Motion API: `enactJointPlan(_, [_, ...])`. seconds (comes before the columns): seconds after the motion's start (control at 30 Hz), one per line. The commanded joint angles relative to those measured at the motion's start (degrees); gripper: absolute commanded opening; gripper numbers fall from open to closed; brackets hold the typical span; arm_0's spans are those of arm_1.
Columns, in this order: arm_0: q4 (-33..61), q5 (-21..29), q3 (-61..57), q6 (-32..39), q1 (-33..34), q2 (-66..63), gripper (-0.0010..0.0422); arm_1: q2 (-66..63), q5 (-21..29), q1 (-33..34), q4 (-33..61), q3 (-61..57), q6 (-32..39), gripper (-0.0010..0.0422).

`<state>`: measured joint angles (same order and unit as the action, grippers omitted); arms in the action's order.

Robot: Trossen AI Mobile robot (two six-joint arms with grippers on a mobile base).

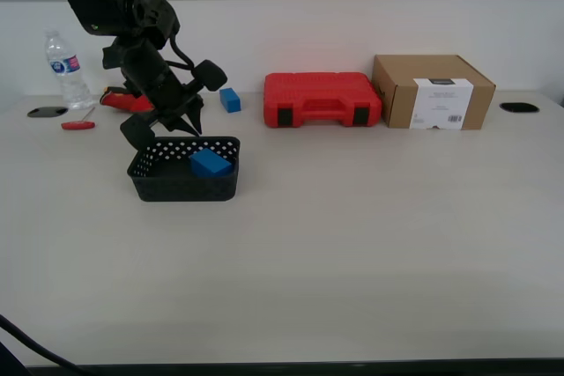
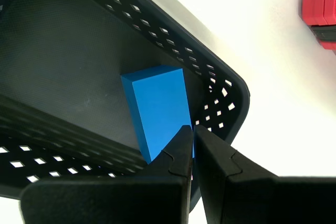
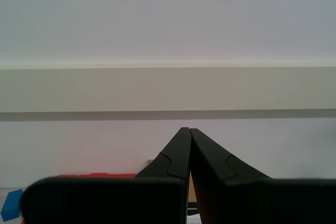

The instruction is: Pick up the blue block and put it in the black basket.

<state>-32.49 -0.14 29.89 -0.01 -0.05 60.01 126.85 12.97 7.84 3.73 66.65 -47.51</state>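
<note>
The blue block (image 1: 210, 163) lies inside the black basket (image 1: 176, 186) on the table's left part, toward the exterior view's right end of the basket. In the first wrist view the block (image 2: 160, 108) leans against the basket's perforated wall (image 2: 220, 93). My first gripper (image 1: 192, 123) hangs just above the basket's back rim. Its jaws (image 2: 192, 128) are shut with nothing between them, right over the block. My second gripper (image 3: 186, 128) is shut and empty, pointing at the wall; I cannot find it in the exterior view.
A smaller blue block (image 1: 230, 99) lies behind the basket, with a red tool case (image 1: 322, 99) and a cardboard box (image 1: 432, 90) to its right. A water bottle (image 1: 66, 68), a red screwdriver (image 1: 77, 125) and a red-handled tool (image 1: 123, 100) lie at the far left.
</note>
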Motion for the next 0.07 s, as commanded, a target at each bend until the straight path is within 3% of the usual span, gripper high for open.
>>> enactJointPlan(0.03, [-0.04,0.0,0.07,0.0,0.0,0.02,0.0,-0.02,-0.09,0.0,-0.11,0.0,-0.04,0.0])
enactJointPlan(0.07, [-0.04,0.0,0.07,0.0,0.0,0.02,0.0,-0.02,-0.09,0.02,-0.13,0.0,-0.04,0.0])
